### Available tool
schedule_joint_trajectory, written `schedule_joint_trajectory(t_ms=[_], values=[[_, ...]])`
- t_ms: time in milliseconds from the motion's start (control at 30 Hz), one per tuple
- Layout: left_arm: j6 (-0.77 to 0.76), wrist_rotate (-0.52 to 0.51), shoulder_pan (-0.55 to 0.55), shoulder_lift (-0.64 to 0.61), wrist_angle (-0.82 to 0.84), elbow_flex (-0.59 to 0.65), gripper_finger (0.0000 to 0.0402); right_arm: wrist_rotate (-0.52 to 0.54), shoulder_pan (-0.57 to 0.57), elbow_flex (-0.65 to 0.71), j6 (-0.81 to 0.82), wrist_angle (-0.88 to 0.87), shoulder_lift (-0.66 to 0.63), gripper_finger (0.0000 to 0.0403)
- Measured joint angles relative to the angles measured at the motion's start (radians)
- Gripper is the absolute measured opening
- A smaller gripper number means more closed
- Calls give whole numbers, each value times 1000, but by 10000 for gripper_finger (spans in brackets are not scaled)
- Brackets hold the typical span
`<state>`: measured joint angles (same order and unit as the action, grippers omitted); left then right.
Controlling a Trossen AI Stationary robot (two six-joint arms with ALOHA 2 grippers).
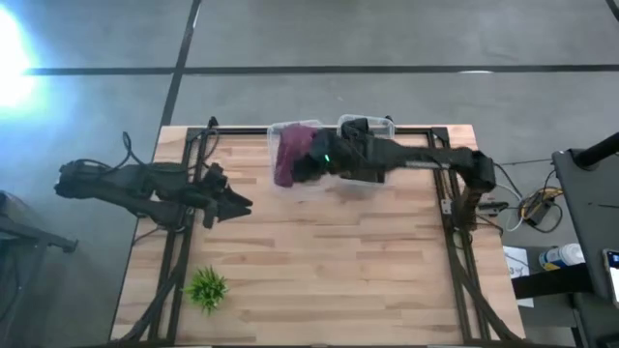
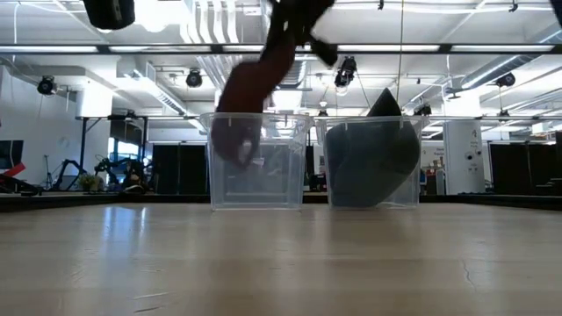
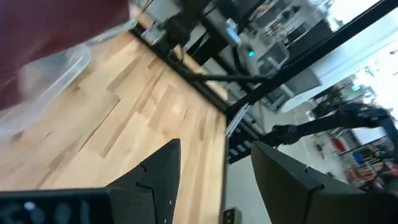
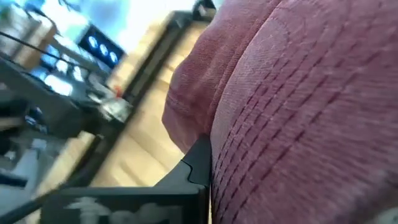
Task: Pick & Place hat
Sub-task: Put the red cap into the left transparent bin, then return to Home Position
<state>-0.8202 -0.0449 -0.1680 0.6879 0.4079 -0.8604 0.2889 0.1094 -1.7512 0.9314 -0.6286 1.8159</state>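
From overhead I have the right gripper (image 1: 308, 162) reached across the far edge of the wooden table (image 1: 319, 280), pinching the maroon ribbed fabric hat (image 1: 288, 153) over the left clear plastic bin (image 1: 279, 132), beside a second clear plastic bin (image 1: 385, 124) of dark hats, so I judge this the placing step, calling next for lowering and release. At table level the hat (image 2: 250, 96) dangles into that bin (image 2: 255, 184), while my left gripper (image 3: 211, 180) waits with fingers parted
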Motion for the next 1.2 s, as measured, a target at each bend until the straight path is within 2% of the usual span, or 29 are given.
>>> schedule_joint_trajectory(t_ms=[233,333,500,700,767,933,1000,1133,1200], values=[[1,-1,0,-9,-15,-1,190,-154,154,-2,-25,12,79,24],[15,-1,0,-14,-23,-1,190,-202,168,-3,-27,13,99,60],[31,-1,0,-15,-23,-1,190,-271,164,-3,-22,7,110,144],[44,-1,0,-21,-4,-1,190,-109,81,-3,-79,-19,-16,211],[89,0,0,-21,-3,-1,190,-40,36,-3,-115,-45,-81,221],[208,72,0,-30,-30,-1,190,-6,-116,6,-242,-72,-200,232],[248,102,0,-30,-46,0,190,42,-188,18,-255,-72,-233,232],[306,83,2,-42,-52,51,190,274,-326,88,-229,-117,-289,229],[321,69,6,-60,-58,101,190,393,-387,136,-149,-179,-313,228]])
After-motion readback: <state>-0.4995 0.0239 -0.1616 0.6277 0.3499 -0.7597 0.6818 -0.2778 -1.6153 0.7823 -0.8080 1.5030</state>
